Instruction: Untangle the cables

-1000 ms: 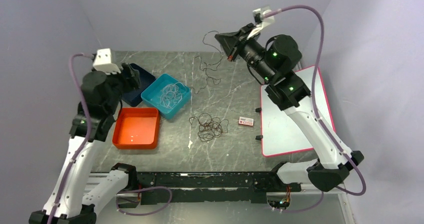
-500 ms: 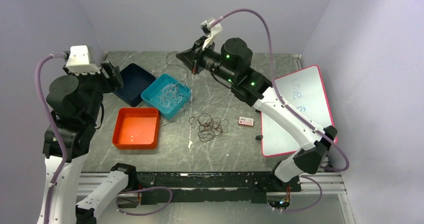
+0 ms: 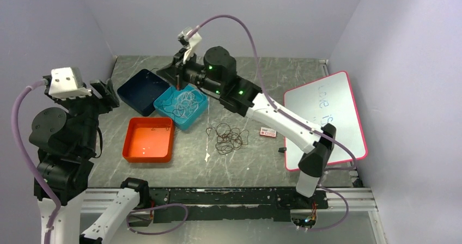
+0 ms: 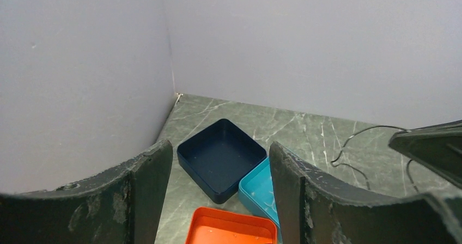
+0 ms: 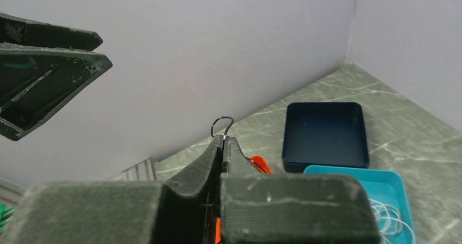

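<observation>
Robot at work on the cables: the right gripper (image 5: 223, 139), jaws pressed fully together, is pinching a single dark strand (image 5: 222, 123), whose tiny loop is poking out above the fingertips in the right wrist view. From overhead, the gripper is reaching into the upper centre-left of the frame, about where the navy tray (image 3: 140, 91) and the teal tray (image 3: 197, 115) meet. The left gripper (image 4: 219, 146) is hanging at the left of the overhead frame, its fingers spread wide with nothing between them. The other cables are lying in two places. Whitish wires (image 3: 185, 101) are curling inside the teal tray, and a dark tangle (image 3: 229, 138) is sitting on the table (image 3: 190, 162) at the centre, right of the orange tray (image 3: 126, 146). The strands are looking hair-thin, almost weightless and springy, so they are likely to drag neighbours along, snag on one another and slip from a loose pinch. A firm fingertip hold on a free end or an outlying loop at the tangle's edge, not its dense middle, is looking the safer grip. How much strand is trailing below the shut jaws is too fine to tell from above
</observation>
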You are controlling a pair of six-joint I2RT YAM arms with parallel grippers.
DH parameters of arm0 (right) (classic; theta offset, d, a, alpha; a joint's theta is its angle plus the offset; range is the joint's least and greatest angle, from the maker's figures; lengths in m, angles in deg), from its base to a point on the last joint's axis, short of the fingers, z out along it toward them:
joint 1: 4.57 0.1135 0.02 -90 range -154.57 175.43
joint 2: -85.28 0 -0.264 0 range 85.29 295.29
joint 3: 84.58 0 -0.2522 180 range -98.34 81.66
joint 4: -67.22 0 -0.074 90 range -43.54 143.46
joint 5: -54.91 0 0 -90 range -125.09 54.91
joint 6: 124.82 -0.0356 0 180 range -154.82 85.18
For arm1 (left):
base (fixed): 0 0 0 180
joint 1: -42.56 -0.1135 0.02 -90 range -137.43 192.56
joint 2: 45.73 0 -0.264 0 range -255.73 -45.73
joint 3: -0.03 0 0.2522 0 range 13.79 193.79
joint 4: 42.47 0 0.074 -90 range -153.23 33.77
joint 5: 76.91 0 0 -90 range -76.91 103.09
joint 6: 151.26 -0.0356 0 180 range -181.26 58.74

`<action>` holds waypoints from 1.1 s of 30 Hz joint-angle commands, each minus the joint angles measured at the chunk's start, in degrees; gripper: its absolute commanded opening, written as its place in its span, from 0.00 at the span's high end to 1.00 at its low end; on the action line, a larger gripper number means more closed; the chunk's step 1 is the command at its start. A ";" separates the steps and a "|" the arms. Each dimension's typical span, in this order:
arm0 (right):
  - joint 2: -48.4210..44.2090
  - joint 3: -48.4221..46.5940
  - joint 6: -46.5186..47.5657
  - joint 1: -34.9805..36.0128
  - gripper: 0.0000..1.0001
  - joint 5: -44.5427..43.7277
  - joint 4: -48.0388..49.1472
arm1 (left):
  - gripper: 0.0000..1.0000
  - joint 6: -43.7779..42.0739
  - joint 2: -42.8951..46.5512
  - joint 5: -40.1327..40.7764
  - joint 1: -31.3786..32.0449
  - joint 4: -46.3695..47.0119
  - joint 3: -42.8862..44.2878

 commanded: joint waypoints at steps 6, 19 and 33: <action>9.42 -7.76 0.18 3.45 1.00 1.67 2.84 | 0.30 -2.58 2.26 3.76 -0.54 -2.07 0.54; 22.51 -12.04 0.64 3.57 1.00 5.19 3.83 | 0.29 -1.51 3.23 0.97 -0.46 -2.64 -2.24; 31.45 -8.88 2.73 3.72 1.00 8.96 2.76 | 0.29 -1.51 3.12 -2.59 -0.45 -1.23 -4.38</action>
